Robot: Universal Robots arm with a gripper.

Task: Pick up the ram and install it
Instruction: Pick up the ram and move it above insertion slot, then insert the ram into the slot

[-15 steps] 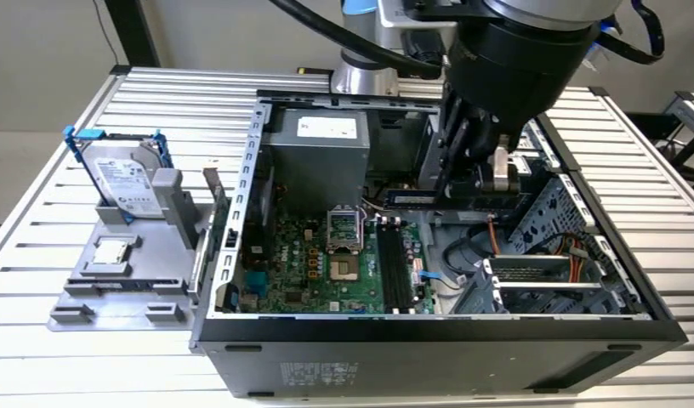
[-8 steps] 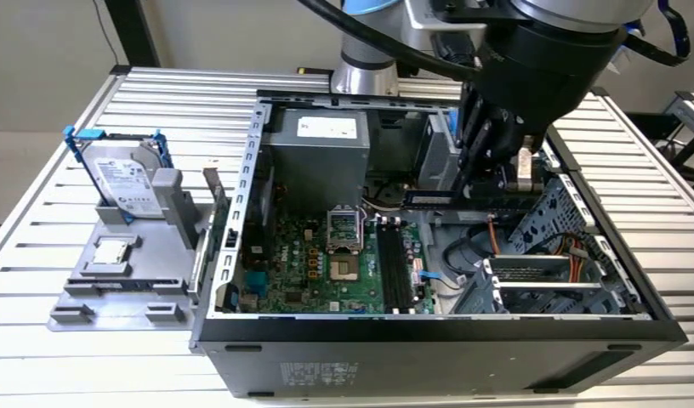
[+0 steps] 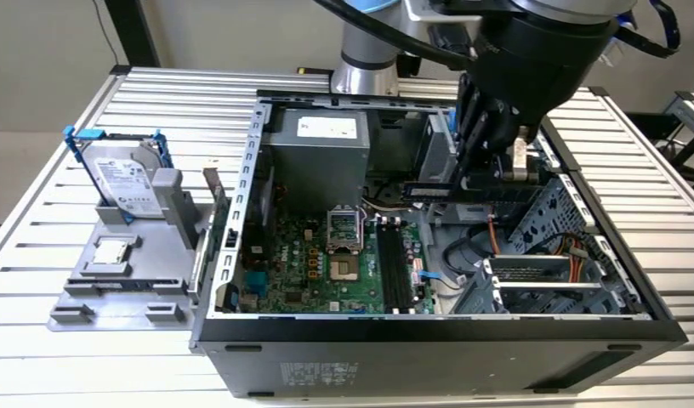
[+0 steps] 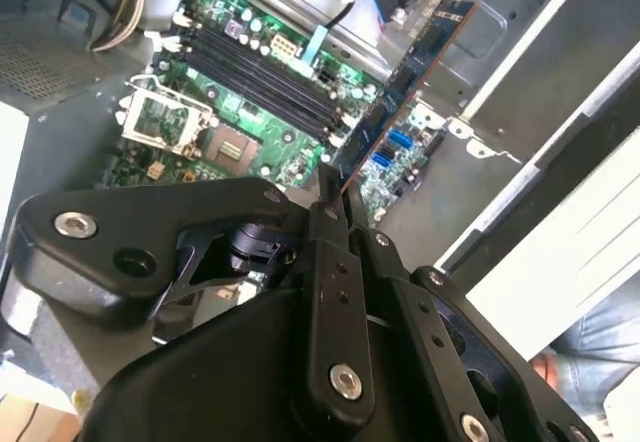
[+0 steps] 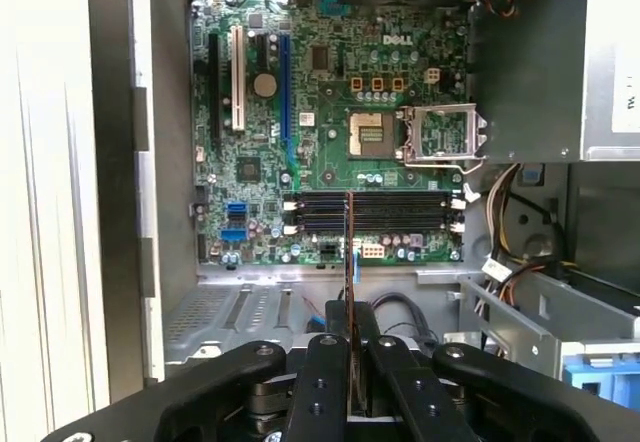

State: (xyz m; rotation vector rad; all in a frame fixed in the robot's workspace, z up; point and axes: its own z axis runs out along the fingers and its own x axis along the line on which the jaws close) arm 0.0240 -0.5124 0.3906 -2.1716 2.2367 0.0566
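Note:
My gripper [image 3: 481, 182] hangs above the open computer case, shut on the ram [image 3: 429, 192], a long thin blue board with dark chips. In the second wrist view the ram [image 4: 405, 77] sticks out from between the fingertips of the gripper [image 4: 335, 200] and slants above the green motherboard [image 4: 250, 132]. In the first wrist view the ram [image 5: 349, 247] shows edge-on, held by the gripper [image 5: 350, 314], and crosses the black memory slots [image 5: 395, 212] at a right angle. The slots [image 3: 395, 265] lie below it and apart from it.
The open case [image 3: 245, 212] has a metal drive cage [image 3: 551, 272] with cables on the exterior view's right and a grey power supply [image 3: 319, 153] at the back. A silver hard drive in a blue frame [image 3: 126, 178] stands on a grey fixture outside the case.

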